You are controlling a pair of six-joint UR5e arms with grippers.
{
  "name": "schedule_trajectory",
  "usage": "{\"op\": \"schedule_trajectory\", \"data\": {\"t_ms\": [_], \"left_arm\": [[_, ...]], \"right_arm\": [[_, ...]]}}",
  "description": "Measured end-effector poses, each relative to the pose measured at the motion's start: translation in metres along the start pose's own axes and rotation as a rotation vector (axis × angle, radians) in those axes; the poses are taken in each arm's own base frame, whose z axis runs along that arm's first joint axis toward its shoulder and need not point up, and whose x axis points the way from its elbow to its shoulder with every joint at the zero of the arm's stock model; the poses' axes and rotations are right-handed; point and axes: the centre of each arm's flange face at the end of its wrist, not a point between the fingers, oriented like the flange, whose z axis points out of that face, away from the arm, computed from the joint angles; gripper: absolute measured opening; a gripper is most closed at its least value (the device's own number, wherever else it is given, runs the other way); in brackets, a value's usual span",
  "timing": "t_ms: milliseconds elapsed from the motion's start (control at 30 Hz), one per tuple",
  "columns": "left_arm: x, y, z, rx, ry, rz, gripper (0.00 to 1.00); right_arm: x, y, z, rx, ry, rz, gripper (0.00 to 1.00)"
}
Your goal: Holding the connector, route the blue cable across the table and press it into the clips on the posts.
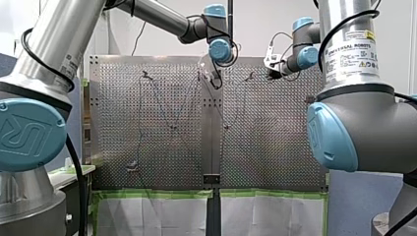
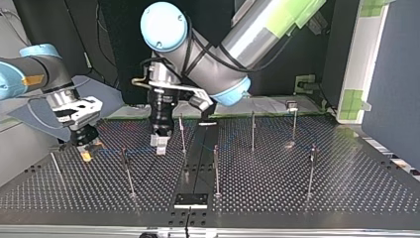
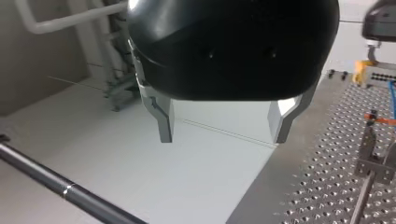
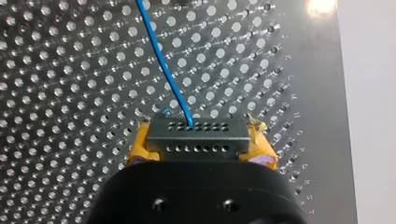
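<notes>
- currently my right gripper [image 4: 200, 150] is clamped on the connector [image 4: 198, 135], with its yellow pads [image 4: 137, 151] pressed against either end.
- the cable [image 4: 163, 60] leaves the connector's face and runs ahead of the gripper over the table [image 4: 56, 93].
- in the top view this gripper sits low over the table at the left. the cable shows as a thin blue line from it towards the nearest post [image 2: 128, 171].
- my left gripper [image 3: 224, 123] is wide open, its metal fingers [image 3: 164, 123] well apart with nothing between them.
- in the top view it hangs fingers down just above the table, between that post and another post [image 2: 182, 134], near the cable.
- more posts [image 2: 311, 171] stand across the table's middle and right.
- i cannot tell whether the cable sits in any clip.
</notes>
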Motion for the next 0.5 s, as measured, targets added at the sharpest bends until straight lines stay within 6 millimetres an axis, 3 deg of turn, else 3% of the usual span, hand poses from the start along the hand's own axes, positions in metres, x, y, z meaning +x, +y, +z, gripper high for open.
{"op": "schedule_trajectory", "data": {"t_ms": [500], "left_arm": [[0.041, 0.039, -0.021, -0.08, -0.029, 0.004, 0.98]], "right_arm": [[-0.001, 0.0, 0.0, -0.001, -0.003, 0.002, 0.0]]}}
